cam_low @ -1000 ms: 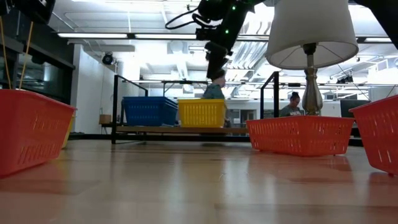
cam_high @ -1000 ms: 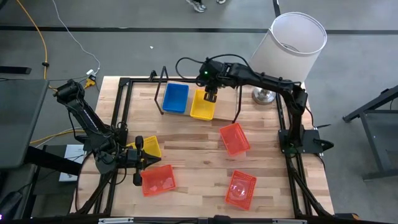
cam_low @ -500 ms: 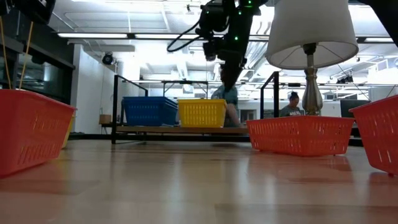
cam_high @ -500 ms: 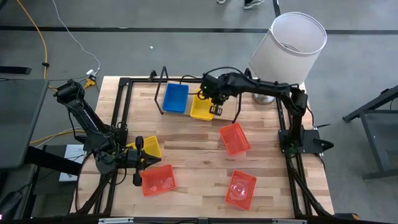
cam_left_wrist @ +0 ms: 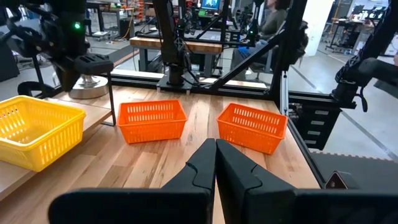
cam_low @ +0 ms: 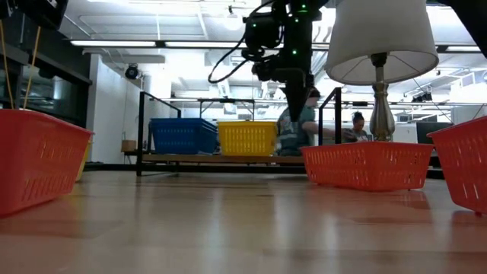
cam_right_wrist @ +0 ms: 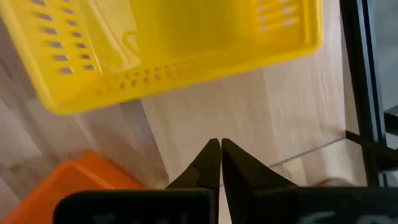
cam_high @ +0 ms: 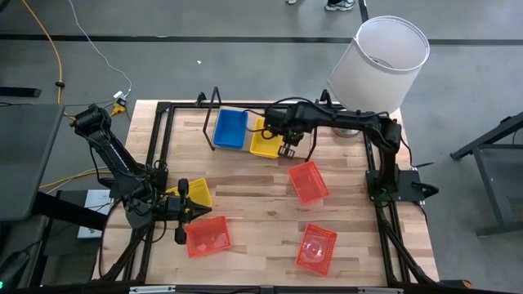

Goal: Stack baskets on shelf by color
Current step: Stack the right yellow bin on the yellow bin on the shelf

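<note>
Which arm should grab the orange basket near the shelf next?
Probably the right. Its end effector hangs empty by the shelf, just above that orange basket. The left end effector waits at the near corner, farther off.

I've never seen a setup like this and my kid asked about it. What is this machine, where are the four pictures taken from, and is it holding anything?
It is a robot with two dark arms at a wooden table, each ending in a two-finger claw. One picture looks straight down, one looks level across the tabletop, and two come from cameras on the wrists. A low shelf carries a blue basket and a yellow basket. Three orange-red baskets and another yellow one lie on the table, and a lamp stands at a corner. The right claw hangs shut and empty over the shelf beside the yellow basket. The left claw, also shut, waits at the near left.
</note>
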